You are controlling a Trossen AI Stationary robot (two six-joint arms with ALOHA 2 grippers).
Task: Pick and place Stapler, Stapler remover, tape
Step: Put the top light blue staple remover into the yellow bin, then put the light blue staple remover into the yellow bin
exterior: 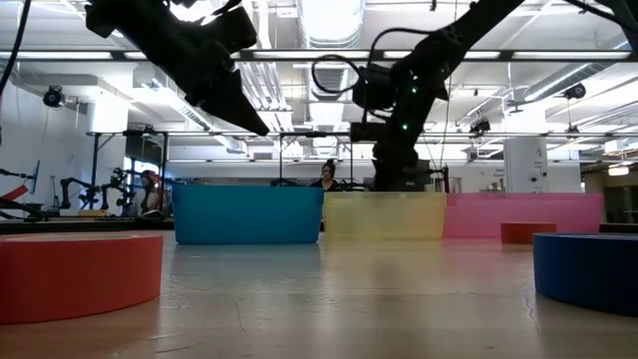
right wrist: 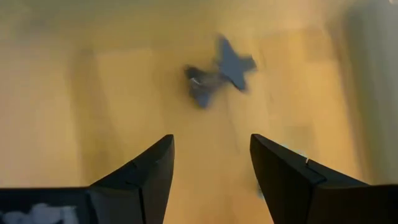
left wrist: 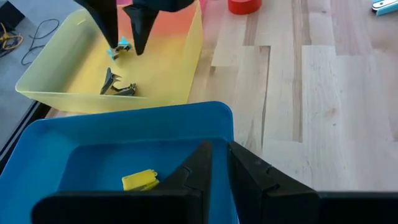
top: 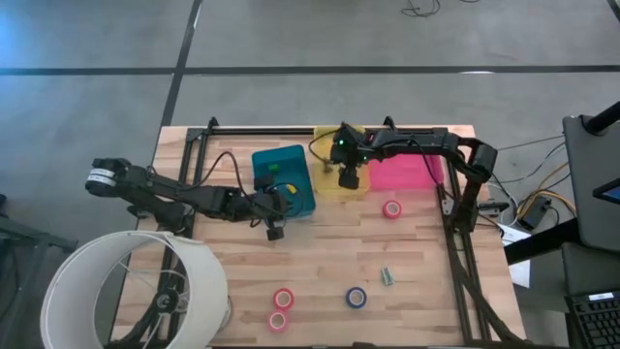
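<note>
Right gripper [right wrist: 211, 165] is held over the yellow bin [left wrist: 163, 74] with its fingers spread and nothing between them. A dark staple remover [right wrist: 214, 78] lies on the bin floor just below, so an unwanted knock is risked if the fingers drop. Left gripper [left wrist: 219, 163] is pressed shut over the blue bin [left wrist: 124, 121], where a yellow stapler [left wrist: 140, 180] lies. Tape rolls [top: 282, 298] are left on the table [top: 426, 262], two touching and the others apart, and they could be missed.
</note>
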